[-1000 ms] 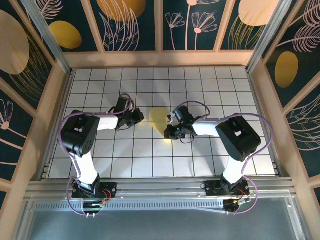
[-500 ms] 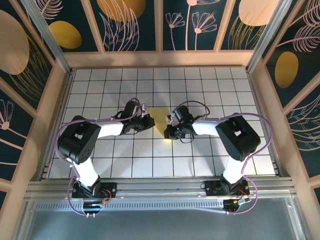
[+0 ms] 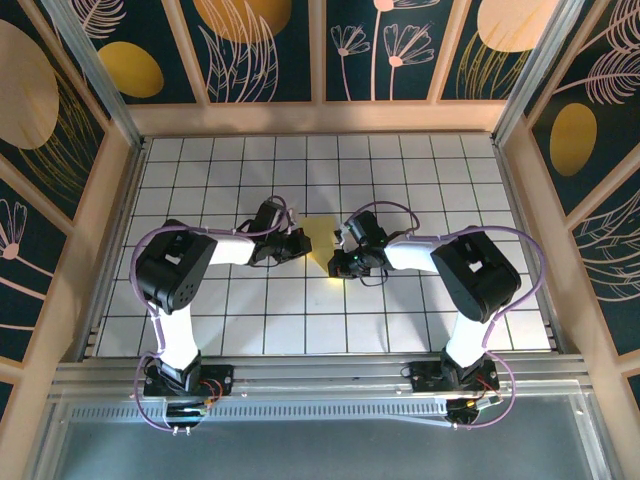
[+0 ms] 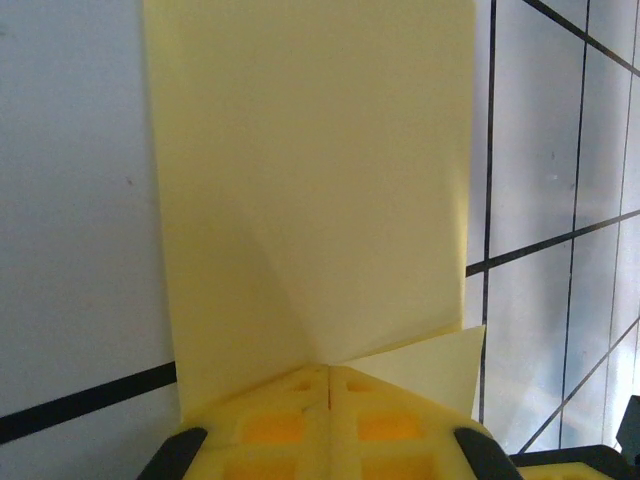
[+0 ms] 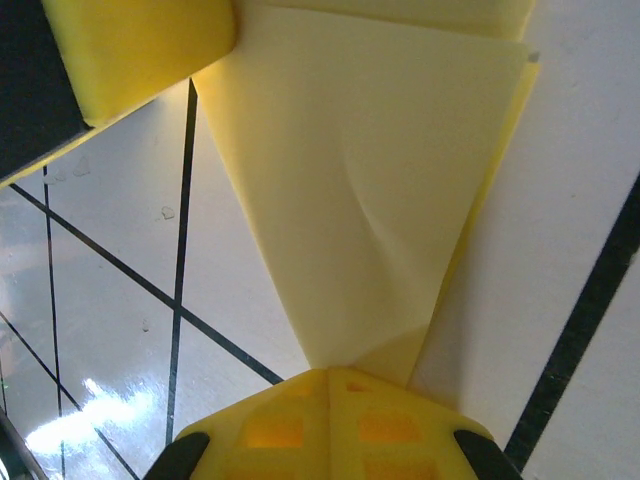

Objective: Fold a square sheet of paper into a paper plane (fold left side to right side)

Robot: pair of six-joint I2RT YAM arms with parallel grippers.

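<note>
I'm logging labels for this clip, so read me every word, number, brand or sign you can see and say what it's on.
No readable text anywhere: none on the yellow paper, the gridded table or the painted wall panels.

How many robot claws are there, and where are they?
2. The left gripper, shut, has its tips on the left edge of the yellow paper. The right gripper, shut, is at the paper's near right point. No others seem hidden.
</note>
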